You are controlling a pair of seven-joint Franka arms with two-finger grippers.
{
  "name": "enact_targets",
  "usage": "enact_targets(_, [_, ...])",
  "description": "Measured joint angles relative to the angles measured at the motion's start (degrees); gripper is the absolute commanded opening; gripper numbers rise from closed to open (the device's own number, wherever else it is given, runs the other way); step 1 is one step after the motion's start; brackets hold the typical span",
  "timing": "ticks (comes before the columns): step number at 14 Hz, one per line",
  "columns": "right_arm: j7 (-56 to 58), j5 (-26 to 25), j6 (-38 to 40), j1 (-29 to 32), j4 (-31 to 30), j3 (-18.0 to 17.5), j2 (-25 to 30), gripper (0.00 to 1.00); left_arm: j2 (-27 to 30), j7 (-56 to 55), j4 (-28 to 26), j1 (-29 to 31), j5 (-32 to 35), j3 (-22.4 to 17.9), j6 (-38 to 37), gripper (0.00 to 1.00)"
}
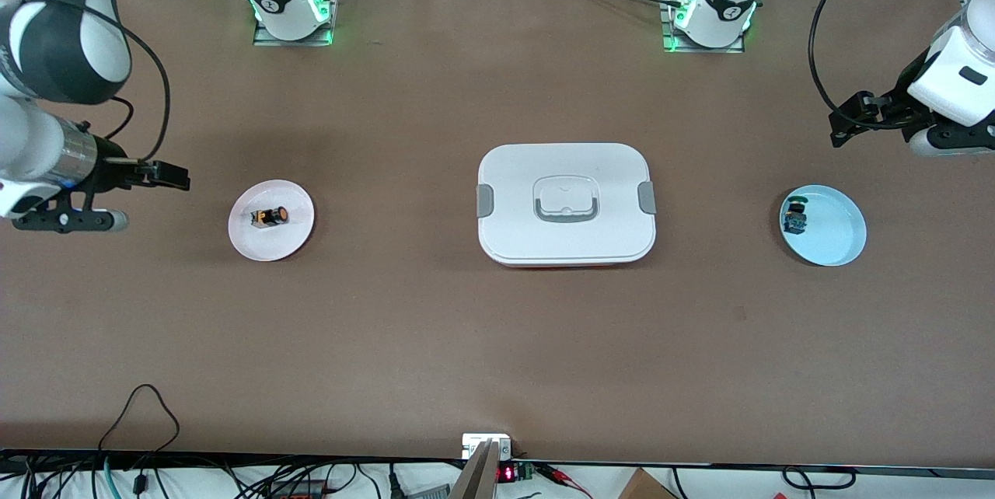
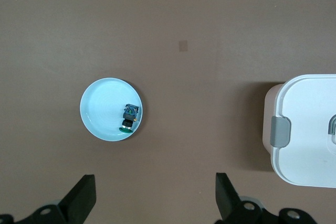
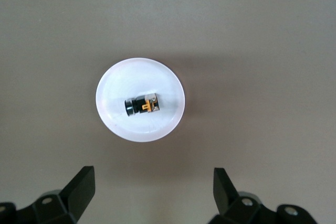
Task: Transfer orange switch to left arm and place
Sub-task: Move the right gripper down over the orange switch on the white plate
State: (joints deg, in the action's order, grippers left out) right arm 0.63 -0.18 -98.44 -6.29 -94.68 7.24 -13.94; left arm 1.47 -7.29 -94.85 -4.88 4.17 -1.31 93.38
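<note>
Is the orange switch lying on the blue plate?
No, the orange switch lies on the pink plate; the blue plate holds a different, green-and-blue switch.

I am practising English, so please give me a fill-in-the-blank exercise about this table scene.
1. The orange switch lies on the ____ plate.
2. The box stands ____ the two plates.
3. Both the left gripper and the right gripper are ____.
Missing words: pink; between; open
</note>
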Motion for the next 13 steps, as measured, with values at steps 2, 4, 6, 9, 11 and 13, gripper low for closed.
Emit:
enact_targets(2, [0.0, 0.0, -1.7, -0.1, -0.1, -0.1, -2.2, 1.0, 0.0, 0.0, 0.0, 0.0, 0.0, 0.0, 0.0, 1.0])
enact_targets(4, [0.0, 0.0, -4.1, -0.5, -0.7, -0.1, -3.8, 1.0, 0.0, 0.0, 0.0, 0.0, 0.0, 0.0, 0.0, 1.0])
enact_targets(6, [0.0, 0.0, -8.1, -0.8, -3.4, -0.2, -4.4, 1.0, 0.0, 0.0, 0.0, 0.0, 0.0, 0.0, 0.0, 1.0])
enact_targets(9, [0.0, 0.0, -13.2, -1.6, -8.6, -0.2, -4.5, 1.0, 0.0, 0.0, 0.0, 0.0, 0.0, 0.0, 0.0, 1.0])
enact_targets(11, [0.0, 0.2, -16.8, -2.1, -11.6, -0.3, -4.5, 1.0, 0.0, 0.0, 0.0, 0.0, 0.0, 0.0, 0.0, 1.0])
enact_targets(13, [0.0, 0.9, -20.8, -2.1, -14.8, -0.3, -4.5, 1.0, 0.0, 0.0, 0.0, -0.1, 0.0, 0.1, 0.0, 1.0])
